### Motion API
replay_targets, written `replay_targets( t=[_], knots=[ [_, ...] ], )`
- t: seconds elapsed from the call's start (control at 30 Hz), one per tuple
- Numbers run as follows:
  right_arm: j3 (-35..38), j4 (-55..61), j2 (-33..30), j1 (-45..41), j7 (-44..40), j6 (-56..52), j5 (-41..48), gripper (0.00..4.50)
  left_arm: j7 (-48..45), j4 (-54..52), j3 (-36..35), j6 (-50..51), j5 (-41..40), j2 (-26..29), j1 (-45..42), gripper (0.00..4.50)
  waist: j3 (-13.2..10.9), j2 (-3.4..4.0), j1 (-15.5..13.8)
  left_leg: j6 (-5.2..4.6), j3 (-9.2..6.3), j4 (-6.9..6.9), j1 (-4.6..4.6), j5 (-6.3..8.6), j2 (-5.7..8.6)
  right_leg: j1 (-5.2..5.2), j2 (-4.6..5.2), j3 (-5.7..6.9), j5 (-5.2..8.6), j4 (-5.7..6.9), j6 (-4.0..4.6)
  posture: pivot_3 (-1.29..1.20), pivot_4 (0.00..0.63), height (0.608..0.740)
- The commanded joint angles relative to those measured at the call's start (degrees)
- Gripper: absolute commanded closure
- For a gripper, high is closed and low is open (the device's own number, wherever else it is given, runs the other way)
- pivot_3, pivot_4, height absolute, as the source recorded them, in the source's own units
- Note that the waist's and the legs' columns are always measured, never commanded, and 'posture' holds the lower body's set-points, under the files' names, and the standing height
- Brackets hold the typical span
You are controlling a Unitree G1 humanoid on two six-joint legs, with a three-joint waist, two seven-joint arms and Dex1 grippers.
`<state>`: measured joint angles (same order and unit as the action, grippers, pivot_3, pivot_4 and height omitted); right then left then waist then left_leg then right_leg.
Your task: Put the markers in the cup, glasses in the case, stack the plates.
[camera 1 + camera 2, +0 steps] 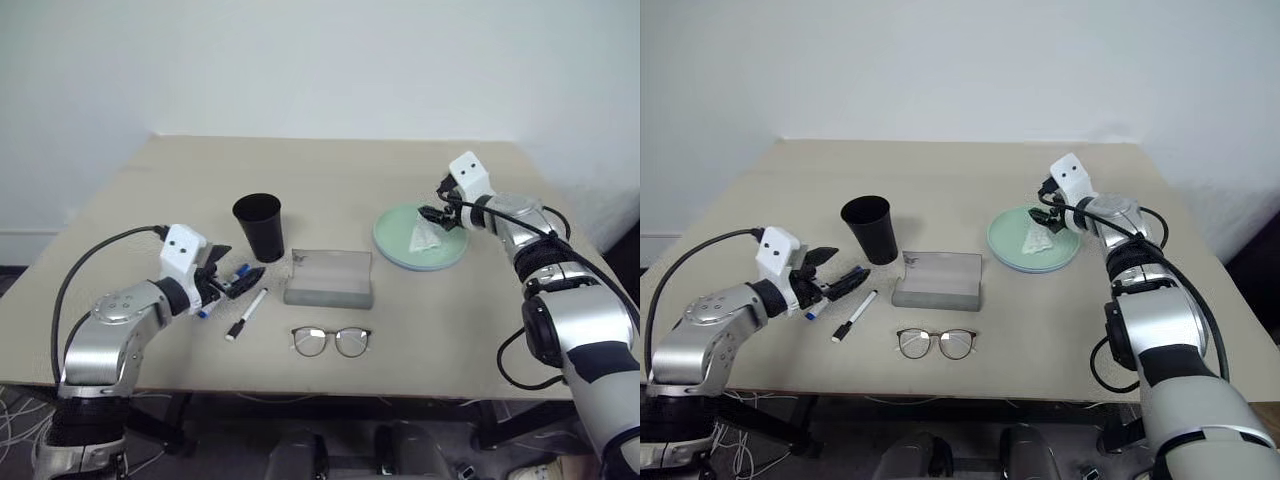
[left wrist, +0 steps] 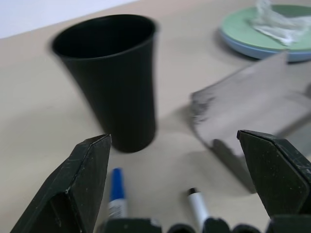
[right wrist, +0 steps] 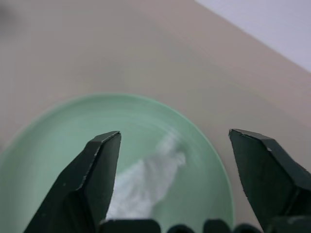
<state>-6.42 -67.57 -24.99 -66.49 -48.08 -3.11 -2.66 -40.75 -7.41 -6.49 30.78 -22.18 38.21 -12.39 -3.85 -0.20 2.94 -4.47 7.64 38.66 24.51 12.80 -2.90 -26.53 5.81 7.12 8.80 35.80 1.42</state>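
Markers lie on the surface at near left, just this side of the black cup (image 1: 259, 226): the blue-capped marker (image 2: 115, 190) sits right under the left gripper (image 1: 232, 277), and the black-capped marker (image 1: 246, 314) rests just beside it, a little nearer and to the right. Both point their long axes roughly away toward the cup, slanting to the far right. The left arm is by far the nearer one; it reaches in low from the left, angled gently downward, jaws spread wide and holding nothing, with the blue cap between them in the wrist view. A small drop and a close should suffice, I judge.

The right gripper (image 1: 441, 213) hovers over the green plate (image 1: 393, 240) at far right, jaws wide apart and empty, above the crumpled tissue (image 3: 146, 179). A blue plate (image 2: 252, 47) rim shows beneath the green. The open grey case (image 1: 329, 277) lies mid-surface, the glasses (image 1: 331, 341) just nearer.
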Motion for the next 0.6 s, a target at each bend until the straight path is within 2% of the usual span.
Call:
replay_targets(
  t=[0.03,0.13,0.23,0.6],
  knots=[
    [-1.01,13.16,-2.81,2.31,-18.37,-2.73,3.97,0.78,-2.7,-3.11,5.22,-0.97,1.66,-0.16,-3.52,0.06,0.01,0.0,-0.21,-0.02,-0.05,0.03,0.01,0.0,0.01,0.04,0.0,0.02,0.0,0.0,0.0,0.0,0.0,0.727],
    [-2.11,27.69,-5.29,7.83,-30.34,-10.66,8.7,0.78,-5.56,-2.98,10.36,-1.46,2.97,-0.78,-6.26,0.06,0.02,-0.01,-0.47,-0.03,-0.11,0.06,0.01,0.0,0.02,0.07,0.02,0.03,0.0,-0.01,0.0,0.0,0.0,0.727],
    [-3.57,38.17,-7.39,12.33,-35.4,-15.84,10.61,0.78,-9.19,-2.74,14.04,-1.21,2.59,-1.72,-9.93,0.06,0.01,0.01,-0.72,-0.04,-0.16,0.1,0.05,0.01,0.05,0.05,0.03,0.06,0.0,0.0,0.0,0.0,0.0,0.727],
    [-4.07,44.95,-7.71,15.84,-32.99,-20.54,10.88,0.78,-26.07,-0.05,23.12,-2.66,4.5,2.27,-15.69,0.06,0.0,0.04,-0.58,-0.04,-0.2,0.15,0.03,0.02,-0.01,0.0,0.02,0.14,0.02,0.02,0.11,0.0,0.0,0.727]
  ],
)
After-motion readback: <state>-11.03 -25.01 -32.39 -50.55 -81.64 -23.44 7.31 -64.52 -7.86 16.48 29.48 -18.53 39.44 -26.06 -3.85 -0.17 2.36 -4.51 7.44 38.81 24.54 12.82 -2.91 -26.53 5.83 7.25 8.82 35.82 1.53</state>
